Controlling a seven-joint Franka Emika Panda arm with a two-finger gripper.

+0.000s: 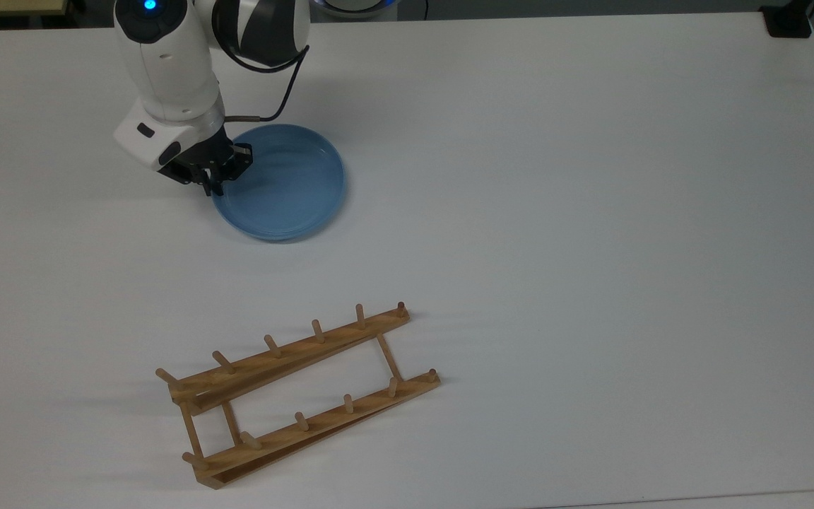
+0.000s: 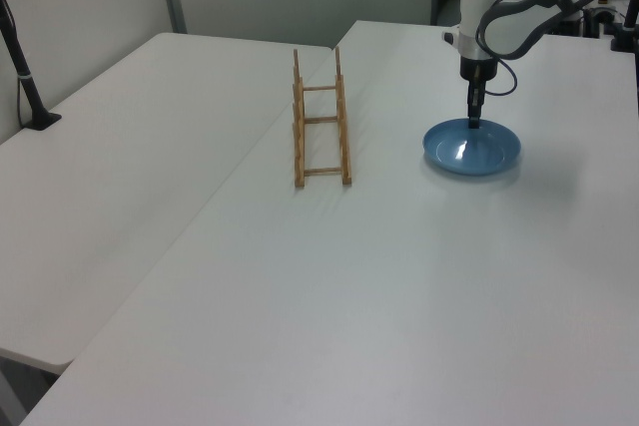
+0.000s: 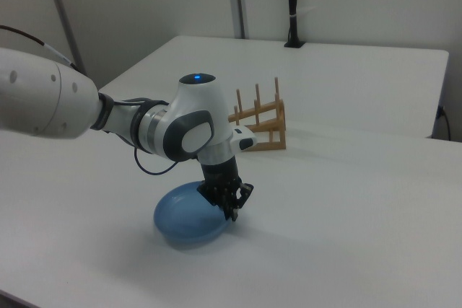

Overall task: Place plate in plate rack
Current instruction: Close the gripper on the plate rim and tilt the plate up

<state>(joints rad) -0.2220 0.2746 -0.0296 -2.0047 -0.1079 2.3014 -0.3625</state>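
The light-blue plate (image 1: 287, 184) is at the top view's upper left on the white table. My gripper (image 1: 215, 185) is shut on its rim at the top view's left edge, one finger inside the rim and one outside. In the left view the gripper (image 2: 474, 125) stands straight down onto the far rim of the plate (image 2: 471, 152). In the right view the plate (image 3: 184, 225) looks slightly tilted, its held side by the gripper (image 3: 232, 210) a little raised. The wooden plate rack (image 1: 294, 352) lies apart from it, near the top view's lower edge, with no plate in it.
A black clamp base (image 1: 788, 21) sits at the top view's upper right corner. A second white table with a black post (image 2: 25, 77) adjoins on the left view's left. Open tabletop (image 1: 591, 247) lies between plate and rack (image 2: 321, 120).
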